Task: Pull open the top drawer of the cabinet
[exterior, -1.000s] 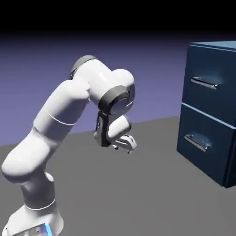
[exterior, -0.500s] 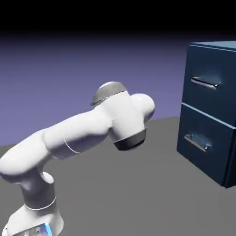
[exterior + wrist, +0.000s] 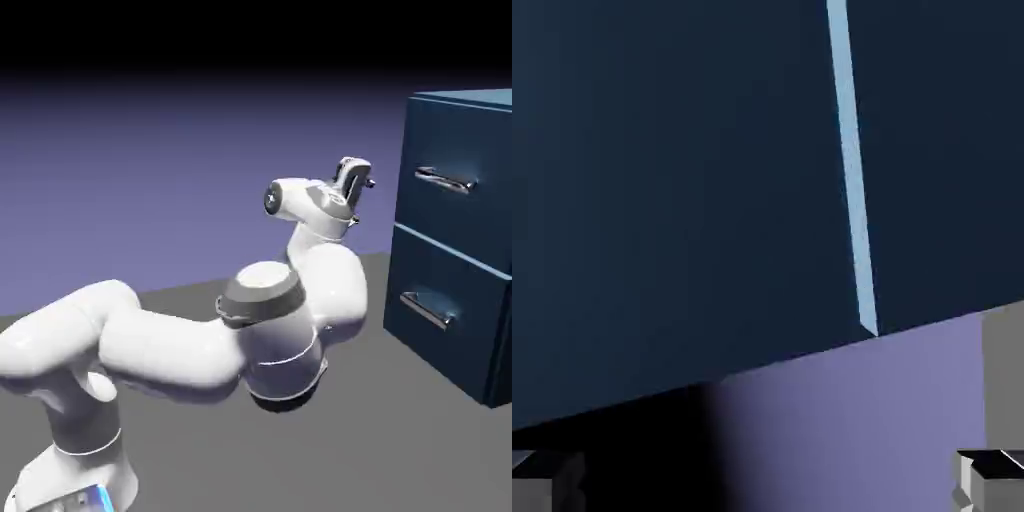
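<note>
The dark blue cabinet stands at the exterior view's right. Its top drawer is closed flush, with a silver bar handle across its front. My gripper is raised to about that handle's height, to its left and well short of it, touching nothing. In the hand view the cabinet's dark blue surface fills the upper part, crossed by a pale blue edge line. The grey fingertips sit far apart in the bottom corners, so the gripper is open with nothing between them.
The lower drawer with the same kind of handle sits closed under the top one. My bulky elbow and forearm are bent low over the grey table, left of the cabinet.
The arm has unfolded and swung right. The hand, earlier hanging low and pointing down, has risen to top-drawer height and turned toward the cabinet. The jaws stayed open.
</note>
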### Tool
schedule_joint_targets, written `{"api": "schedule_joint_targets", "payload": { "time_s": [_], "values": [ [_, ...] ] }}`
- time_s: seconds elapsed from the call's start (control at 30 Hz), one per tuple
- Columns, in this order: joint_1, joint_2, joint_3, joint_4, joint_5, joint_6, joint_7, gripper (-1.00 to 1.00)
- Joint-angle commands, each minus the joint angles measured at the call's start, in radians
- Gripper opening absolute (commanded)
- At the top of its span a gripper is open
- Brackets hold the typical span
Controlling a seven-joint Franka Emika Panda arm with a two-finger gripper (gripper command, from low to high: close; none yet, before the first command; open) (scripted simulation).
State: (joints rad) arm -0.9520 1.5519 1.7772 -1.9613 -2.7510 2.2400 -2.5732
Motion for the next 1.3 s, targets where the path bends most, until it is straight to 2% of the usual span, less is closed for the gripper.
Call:
{"api": "schedule_joint_targets", "payload": {
  "time_s": [0.0,0.13,0.37,0.4,1.27],
  "values": [
    [-0.013,0.028,0.023,0.011,-0.036,-0.01,-0.044,0.0],
    [-0.049,0.108,0.09,0.043,-0.14,-0.041,-0.169,0.0],
    [0.072,0.09,0.088,0.263,-0.146,0.057,-0.19,0.0],
    [0.072,0.09,0.088,0.263,-0.146,0.057,-0.19,-1.0],
    [-0.437,0.187,0.155,-0.642,-0.046,-0.338,-0.13,-1.0]
  ]
}}
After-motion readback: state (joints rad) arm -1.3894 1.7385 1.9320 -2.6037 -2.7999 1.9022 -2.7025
